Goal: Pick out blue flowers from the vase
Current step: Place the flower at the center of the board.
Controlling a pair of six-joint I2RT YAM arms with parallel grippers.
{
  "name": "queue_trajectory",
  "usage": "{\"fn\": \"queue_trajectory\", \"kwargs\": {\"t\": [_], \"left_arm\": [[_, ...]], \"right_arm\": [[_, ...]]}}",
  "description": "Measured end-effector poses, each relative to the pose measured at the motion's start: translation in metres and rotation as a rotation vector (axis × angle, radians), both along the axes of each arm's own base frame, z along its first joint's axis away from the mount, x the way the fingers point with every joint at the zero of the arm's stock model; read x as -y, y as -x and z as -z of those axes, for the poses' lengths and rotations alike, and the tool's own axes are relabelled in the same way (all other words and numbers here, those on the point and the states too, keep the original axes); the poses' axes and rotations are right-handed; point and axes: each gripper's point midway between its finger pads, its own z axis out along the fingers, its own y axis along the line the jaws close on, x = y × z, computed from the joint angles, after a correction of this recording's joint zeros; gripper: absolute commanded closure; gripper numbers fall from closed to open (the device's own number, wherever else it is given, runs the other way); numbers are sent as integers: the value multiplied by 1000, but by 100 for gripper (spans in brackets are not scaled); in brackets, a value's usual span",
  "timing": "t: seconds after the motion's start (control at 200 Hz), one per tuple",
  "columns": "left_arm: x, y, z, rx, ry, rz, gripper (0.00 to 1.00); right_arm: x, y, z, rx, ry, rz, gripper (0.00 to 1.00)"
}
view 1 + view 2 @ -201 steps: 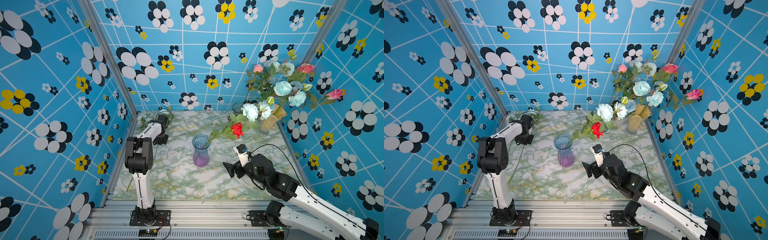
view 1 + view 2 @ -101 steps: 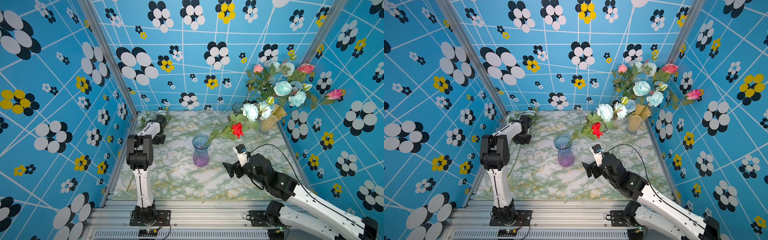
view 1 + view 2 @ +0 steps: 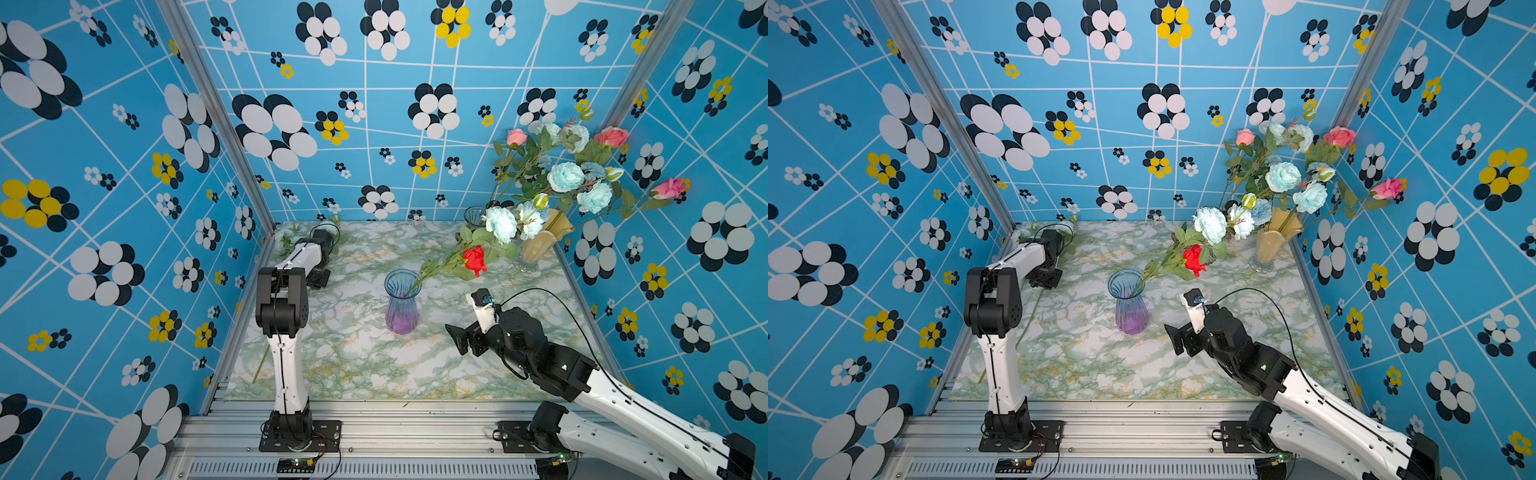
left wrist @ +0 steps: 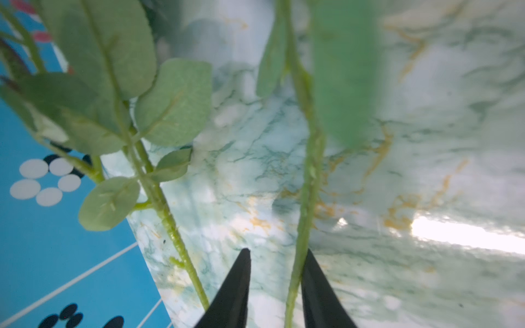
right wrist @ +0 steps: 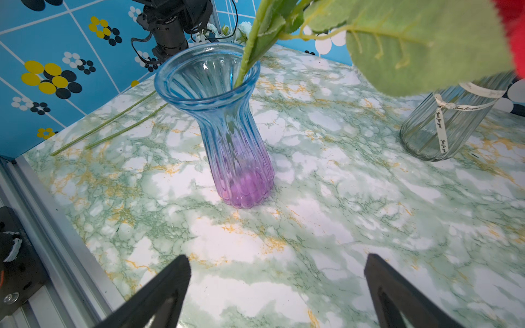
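Several blue flowers (image 3: 565,176) and pink roses stand in a yellow vase (image 3: 540,245) at the back right. The blue-and-purple glass vase (image 3: 401,305) at mid-table holds only a red rose (image 3: 474,258). My left gripper (image 4: 277,251) is low in the back left corner, beside pale blooms (image 3: 284,237) lying there. Its jaws stand apart, and a green stem (image 4: 308,176) runs between them against one finger. A second leafy stem (image 4: 159,198) lies beside it. My right gripper (image 5: 277,257) is wide open and empty over the table, near the glass vase (image 5: 227,127).
A clear ribbed vase (image 5: 443,127) with a ribbon stands at the back, left of the yellow one. Two long stems (image 5: 108,125) lie along the table's left edge. Patterned blue walls close in the left, back and right sides.
My left gripper's jaws have parted around the stem, and the left arm has shifted slightly toward the back left corner. The right arm has not moved.
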Motion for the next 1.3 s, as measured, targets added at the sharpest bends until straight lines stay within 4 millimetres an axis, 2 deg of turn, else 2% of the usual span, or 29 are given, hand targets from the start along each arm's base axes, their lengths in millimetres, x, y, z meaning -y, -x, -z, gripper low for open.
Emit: {"fn": "queue_trajectory", "kwargs": {"t": [0.16, 0.19, 0.255, 0.33, 0.445, 0.475, 0.535, 0.59, 0.695, 0.749, 0.864, 0.904, 0.979, 1.144, 1.299], "left_arm": [[7, -8, -22, 51, -8, 0, 58], [12, -8, -31, 70, -6, 5, 49], [27, -11, -58, 141, 6, 15, 46], [52, -12, -100, 262, 37, 40, 46], [100, 4, -168, 464, 124, 99, 45], [113, 11, -183, 514, 159, 116, 39], [128, 26, -200, 575, 219, 137, 31], [132, 38, -207, 611, 267, 127, 26], [124, 51, -200, 617, 316, 87, 26], [114, 50, -188, 601, 345, 48, 26], [78, 42, -154, 542, 381, -73, 27], [67, 36, -140, 516, 378, -107, 28], [59, 22, -119, 454, 376, -135, 31], [66, -29, -85, 360, 376, -108, 40], [62, -48, -53, 276, 356, -93, 46]], "right_arm": [[1, -1, 1, -1, 7, 6, 1], [1, -1, 2, -1, 7, 7, 1], [1, -2, 2, 0, 10, 12, 1], [2, -2, 1, 2, 11, 17, 1], [3, -3, 1, 4, 12, 21, 1], [3, -3, 1, 5, 13, 23, 1], [4, -4, 1, 6, 15, 27, 1], [4, -4, 2, 7, 18, 33, 1], [5, -6, 5, 3, 28, 39, 1], [4, -6, 6, 0, 33, 41, 1], [4, -7, 8, -5, 39, 41, 1], [4, -8, 9, -7, 40, 41, 1], [3, -8, 10, -10, 43, 41, 1], [4, -8, 9, -7, 39, 41, 1], [6, -5, 13, -7, 39, 41, 2]]}}
